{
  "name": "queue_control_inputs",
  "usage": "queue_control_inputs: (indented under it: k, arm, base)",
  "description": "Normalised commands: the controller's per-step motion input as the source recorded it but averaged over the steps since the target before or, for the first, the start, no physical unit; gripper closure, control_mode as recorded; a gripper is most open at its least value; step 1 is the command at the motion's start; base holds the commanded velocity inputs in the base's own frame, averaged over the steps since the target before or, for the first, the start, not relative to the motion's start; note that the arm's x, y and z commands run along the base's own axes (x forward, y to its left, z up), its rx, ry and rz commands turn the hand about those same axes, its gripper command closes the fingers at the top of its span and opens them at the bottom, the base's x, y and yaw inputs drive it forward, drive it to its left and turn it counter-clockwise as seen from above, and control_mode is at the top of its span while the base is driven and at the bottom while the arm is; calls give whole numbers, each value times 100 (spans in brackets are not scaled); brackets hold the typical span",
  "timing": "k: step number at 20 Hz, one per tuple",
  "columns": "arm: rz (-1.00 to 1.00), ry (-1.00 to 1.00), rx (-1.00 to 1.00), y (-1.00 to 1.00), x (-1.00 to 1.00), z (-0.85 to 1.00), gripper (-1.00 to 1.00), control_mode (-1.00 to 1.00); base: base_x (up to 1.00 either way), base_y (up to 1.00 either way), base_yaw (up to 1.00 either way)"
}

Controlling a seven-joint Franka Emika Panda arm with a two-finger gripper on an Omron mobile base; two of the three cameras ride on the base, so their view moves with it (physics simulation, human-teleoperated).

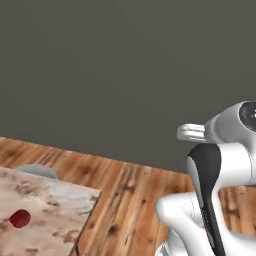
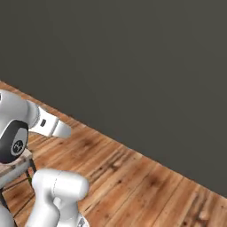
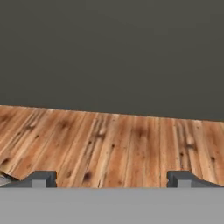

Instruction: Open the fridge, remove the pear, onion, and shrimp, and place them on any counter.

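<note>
The dark-red onion (image 1: 20,218) lies on the beige marbled counter (image 1: 55,200), near the counter's corner at the lower left of the left base view. My gripper (image 3: 113,179) is open with nothing between its fingertips (image 3: 43,178). It points out over the wooden floor toward a dark grey wall, well to the right of the onion. The fridge, the pear and the shrimp are out of view.
Wooden plank floor (image 1: 130,190) runs from the counter to a plain dark grey wall (image 1: 125,70). A rounded grey object (image 1: 37,171) sticks up behind the counter's far edge. My white arm (image 1: 220,165) stands to the right of the counter corner.
</note>
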Motion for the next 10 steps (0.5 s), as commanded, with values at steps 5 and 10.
queue_control_inputs:
  k: [5,10]
  arm:
    - [0,0,0,0,0,0,-100,100]
    - [0,0,0,0,0,0,-100,100]
  base:
    - [0,-37,-88]
    - [0,-12,-93]
